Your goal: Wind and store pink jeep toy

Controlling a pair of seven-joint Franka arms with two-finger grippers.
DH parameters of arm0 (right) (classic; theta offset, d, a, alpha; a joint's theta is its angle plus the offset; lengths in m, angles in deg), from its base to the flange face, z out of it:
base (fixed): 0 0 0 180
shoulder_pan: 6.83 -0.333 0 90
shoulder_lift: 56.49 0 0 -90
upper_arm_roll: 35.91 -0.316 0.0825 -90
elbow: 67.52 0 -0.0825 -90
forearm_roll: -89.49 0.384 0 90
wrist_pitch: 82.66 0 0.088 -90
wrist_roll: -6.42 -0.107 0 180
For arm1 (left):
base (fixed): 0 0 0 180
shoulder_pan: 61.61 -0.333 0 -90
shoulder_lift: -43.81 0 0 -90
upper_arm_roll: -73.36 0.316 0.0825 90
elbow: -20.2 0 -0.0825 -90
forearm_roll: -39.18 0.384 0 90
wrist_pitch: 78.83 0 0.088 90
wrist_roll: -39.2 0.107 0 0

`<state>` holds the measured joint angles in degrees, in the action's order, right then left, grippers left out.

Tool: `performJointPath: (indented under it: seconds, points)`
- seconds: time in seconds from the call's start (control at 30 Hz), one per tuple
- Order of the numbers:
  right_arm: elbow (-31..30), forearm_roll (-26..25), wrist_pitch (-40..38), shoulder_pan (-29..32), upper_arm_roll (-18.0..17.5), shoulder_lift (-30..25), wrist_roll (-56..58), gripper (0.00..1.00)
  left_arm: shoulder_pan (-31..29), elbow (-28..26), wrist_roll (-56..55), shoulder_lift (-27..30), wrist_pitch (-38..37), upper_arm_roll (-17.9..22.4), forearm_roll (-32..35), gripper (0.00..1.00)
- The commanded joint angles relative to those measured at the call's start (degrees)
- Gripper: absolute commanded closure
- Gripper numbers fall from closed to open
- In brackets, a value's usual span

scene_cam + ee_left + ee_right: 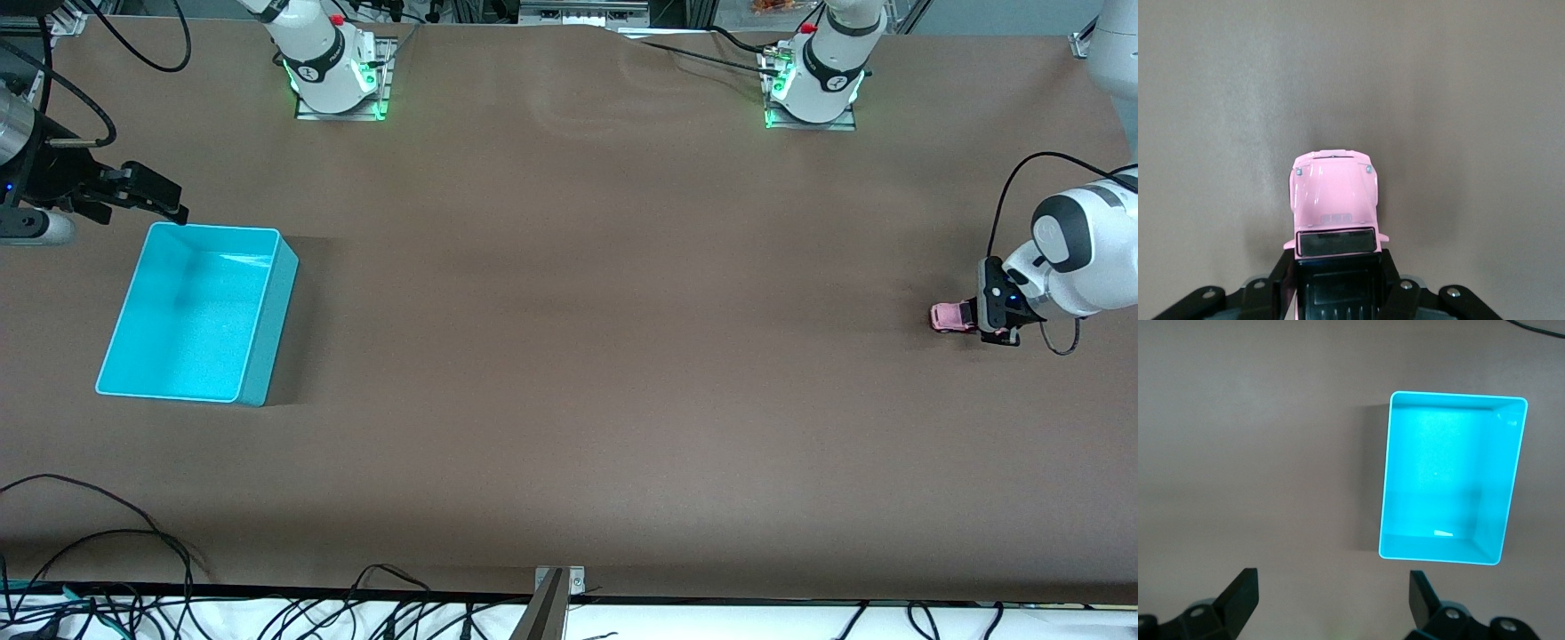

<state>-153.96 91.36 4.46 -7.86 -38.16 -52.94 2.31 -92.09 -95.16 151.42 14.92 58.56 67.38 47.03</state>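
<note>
The pink jeep toy (pixel 948 317) is at the left arm's end of the table, low at the brown table surface. My left gripper (pixel 997 313) is shut on its black rear roof. In the left wrist view the jeep (pixel 1335 193) points away from the gripper (pixel 1337 265), with a finger (pixel 1283 270) pressed against each side of its rear. The turquoise bin (pixel 267 320) stands empty at the right arm's end of the table. My right gripper (pixel 153 197) hovers open and empty over the table beside the bin's farther corner. The right wrist view shows the gripper (pixel 1333 590) and the bin (pixel 1388 480).
The brown table mat (pixel 587 356) spreads wide between the jeep and the bin. Loose cables (pixel 133 569) lie along the table's near edge. The two arm bases (pixel 333 71) stand along the farthest edge.
</note>
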Motion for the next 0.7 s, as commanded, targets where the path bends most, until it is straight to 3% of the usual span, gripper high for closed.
performJointPath:
  seconds: [0.0, 0.27, 0.3, 0.33, 0.4, 0.43, 0.67]
  points:
    - [1.2, -0.3, -0.4, -0.1, 0.0, 0.2, 0.2, 0.00, -1.4, 1.6, 0.5, -1.9, 0.3, -0.3, 1.4, 0.87]
    - [1.2, -0.3, -0.4, -0.1, 0.0, 0.2, 0.2, 0.00, -1.9, 2.2, 0.4, -2.0, 0.0, -0.3, 1.0, 0.86]
    - [1.2, -0.3, -0.4, -0.1, 0.0, 0.2, 0.2, 0.00, -1.9, 2.3, 0.4, -2.0, 0.0, -0.3, 1.0, 0.80]
    - [1.2, -0.3, -0.4, -0.1, 0.0, 0.2, 0.2, 0.00, -1.9, 2.3, 0.5, -2.0, 0.0, -0.3, 1.0, 0.67]
    - [1.2, -0.3, -0.4, -0.1, 0.0, 0.2, 0.2, 0.00, -1.8, 2.9, 0.5, -2.0, -0.1, -0.3, 0.9, 0.18]
    - [1.2, -0.3, -0.4, -0.1, 0.0, 0.2, 0.3, 0.00, -1.8, 3.3, 0.5, -2.0, -0.4, -0.4, 0.8, 0.00]
    - [1.2, -0.3, -0.4, -0.1, 0.0, 0.2, 0.3, 0.00, -1.1, 9.2, 0.4, -1.5, -9.1, -0.7, 0.8, 0.00]
